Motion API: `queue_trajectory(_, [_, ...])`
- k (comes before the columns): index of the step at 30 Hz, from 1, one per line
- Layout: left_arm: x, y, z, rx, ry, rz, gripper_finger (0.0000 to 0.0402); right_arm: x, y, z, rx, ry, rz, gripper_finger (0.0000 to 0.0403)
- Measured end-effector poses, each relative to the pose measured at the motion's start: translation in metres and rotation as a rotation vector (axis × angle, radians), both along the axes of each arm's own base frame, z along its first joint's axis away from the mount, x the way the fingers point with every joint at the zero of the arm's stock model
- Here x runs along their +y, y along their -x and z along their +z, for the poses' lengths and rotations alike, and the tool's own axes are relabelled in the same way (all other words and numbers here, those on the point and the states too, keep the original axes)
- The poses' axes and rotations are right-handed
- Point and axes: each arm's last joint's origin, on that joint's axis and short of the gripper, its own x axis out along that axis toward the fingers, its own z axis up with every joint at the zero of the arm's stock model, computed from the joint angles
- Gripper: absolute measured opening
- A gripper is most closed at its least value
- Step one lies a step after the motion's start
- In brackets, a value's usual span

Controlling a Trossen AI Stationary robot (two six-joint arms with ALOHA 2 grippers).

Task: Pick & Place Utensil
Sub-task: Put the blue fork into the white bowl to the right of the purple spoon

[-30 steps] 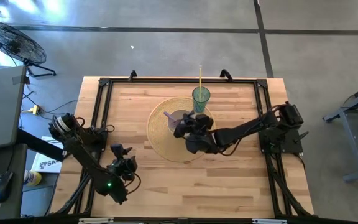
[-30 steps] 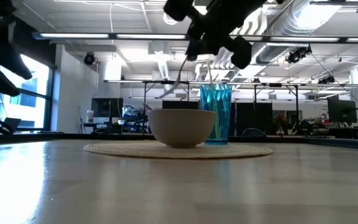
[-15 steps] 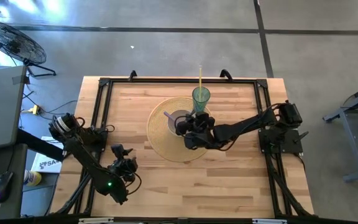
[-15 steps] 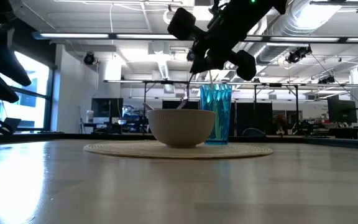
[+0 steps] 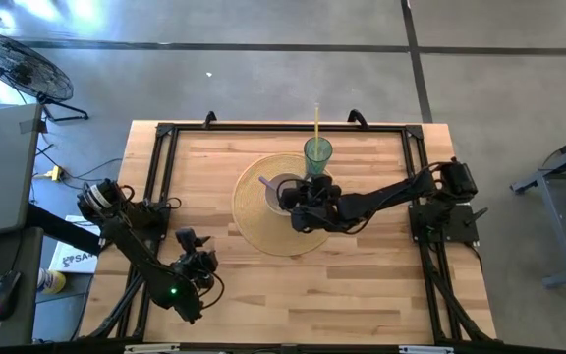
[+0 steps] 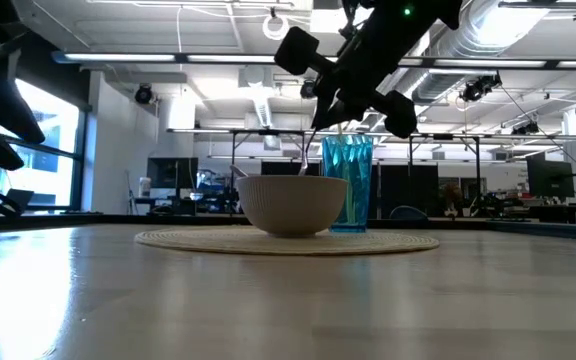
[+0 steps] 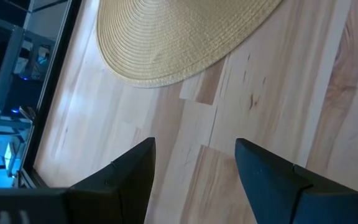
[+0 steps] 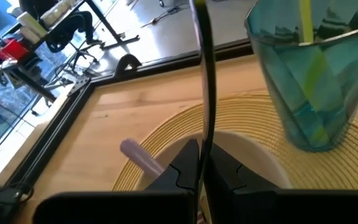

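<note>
A pale bowl [image 5: 281,193] stands on a round woven mat [image 5: 254,221], next to a teal cup [image 5: 317,153] with a yellow straw. A pink-handled utensil [image 8: 139,156] lies in the bowl, its handle leaning over the rim. My right gripper [image 8: 202,163] hovers over the bowl [image 6: 293,203], shut on a thin dark utensil [image 8: 202,68]. The utensil's lower end [image 6: 305,160] reaches down behind the bowl's rim. My left gripper [image 7: 194,146] waits open above bare wood near the table's left front [image 5: 193,248]. My right gripper pinches the thin utensil [image 8: 204,140] between its two fingers, seen edge-on. The fingers slant down from the table's right side. The utensil runs on past the fingertips and slopes down toward the bowl's inside; where its end rests is hidden by the rim.
A black metal frame [image 5: 161,167] runs around the tabletop. The cup stands close behind the bowl, just beside my right gripper. Bare wood lies in front of the mat [image 5: 303,295].
My right gripper has sunk a little over the bowl and tipped. The utensil it holds has swung from a slant well above the rim to steeper, and its lower end now dips behind the bowl's rim.
</note>
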Motion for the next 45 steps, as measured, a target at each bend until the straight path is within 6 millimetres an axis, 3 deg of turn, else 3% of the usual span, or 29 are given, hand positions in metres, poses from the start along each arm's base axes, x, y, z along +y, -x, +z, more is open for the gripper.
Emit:
queue_trajectory(10, [-0.002, -0.001, -0.002, 0.012, 0.046, 0.016, 0.0215, 0.0, 0.003, 0.003, 0.006, 0.013, -0.01, 0.0003])
queue_trajectory(20, [-0.004, -0.002, -0.002, 0.004, 0.069, 0.019, 0.0215, 0.012, 0.026, 0.038, 0.017, 0.094, 0.012, 0.0002])
queue_trajectory(33, [-0.004, -0.002, -0.003, -0.002, 0.076, 0.021, 0.0215, 0.018, 0.038, 0.045, 0.082, 0.122, 0.035, 0.0001])
queue_trajectory(40, [-0.004, -0.002, -0.003, 0.004, 0.081, 0.024, 0.0215, 0.016, 0.077, 0.085, 0.092, 0.14, 0.055, 0.0001])
queue_trajectory(45, [-0.004, -0.002, -0.003, 0.003, 0.08, 0.023, 0.0215, 0.023, 0.1, 0.101, 0.07, 0.144, 0.095, 0.0001])
